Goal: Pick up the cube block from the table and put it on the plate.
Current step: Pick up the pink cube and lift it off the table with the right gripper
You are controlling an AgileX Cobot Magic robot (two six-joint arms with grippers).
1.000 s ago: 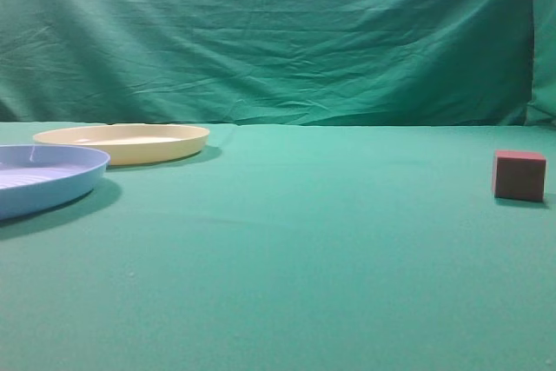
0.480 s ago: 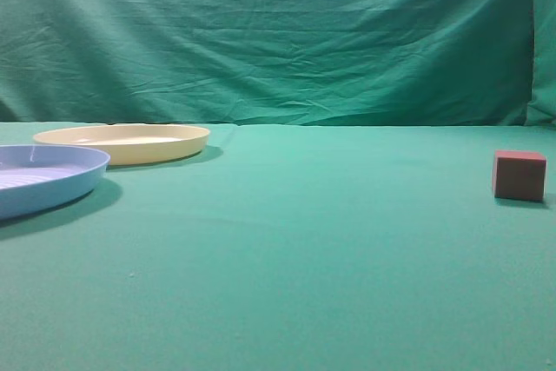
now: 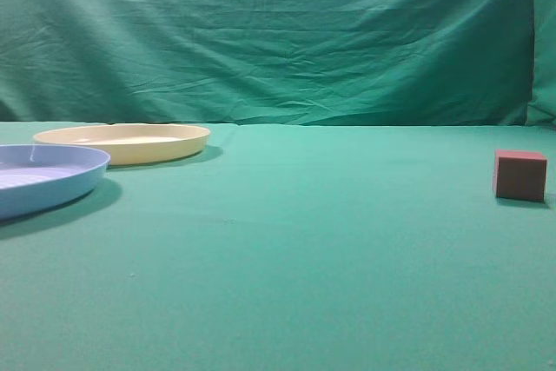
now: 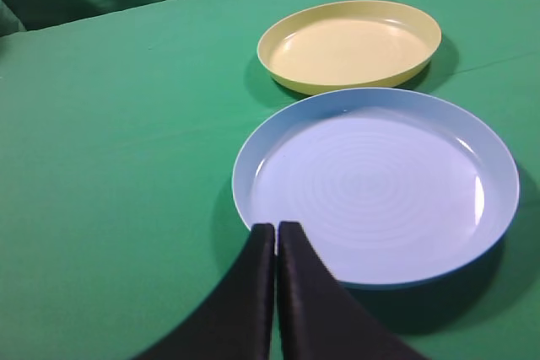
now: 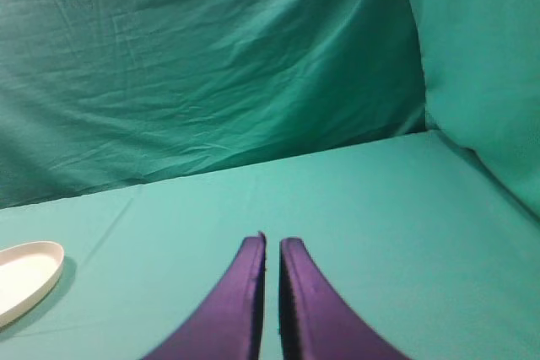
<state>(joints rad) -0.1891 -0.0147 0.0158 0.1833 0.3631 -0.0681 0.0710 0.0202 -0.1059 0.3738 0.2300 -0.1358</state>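
Note:
The small reddish-brown cube block (image 3: 520, 175) sits on the green table (image 3: 295, 241) at the far right of the exterior view. The pale yellow plate (image 3: 122, 142) lies at the back left; it also shows in the left wrist view (image 4: 350, 45) and at the left edge of the right wrist view (image 5: 25, 280). My left gripper (image 4: 276, 229) is shut and empty, its tips over the near rim of the blue plate. My right gripper (image 5: 271, 244) is shut and empty above bare cloth. Neither gripper shows in the exterior view. The cube is out of both wrist views.
A light blue round plate (image 3: 43, 177) lies at the left, in front of the yellow one; in the left wrist view (image 4: 380, 183) it is just ahead of my fingers. A green cloth backdrop (image 3: 278, 32) hangs behind the table and along its right side (image 5: 481, 65).

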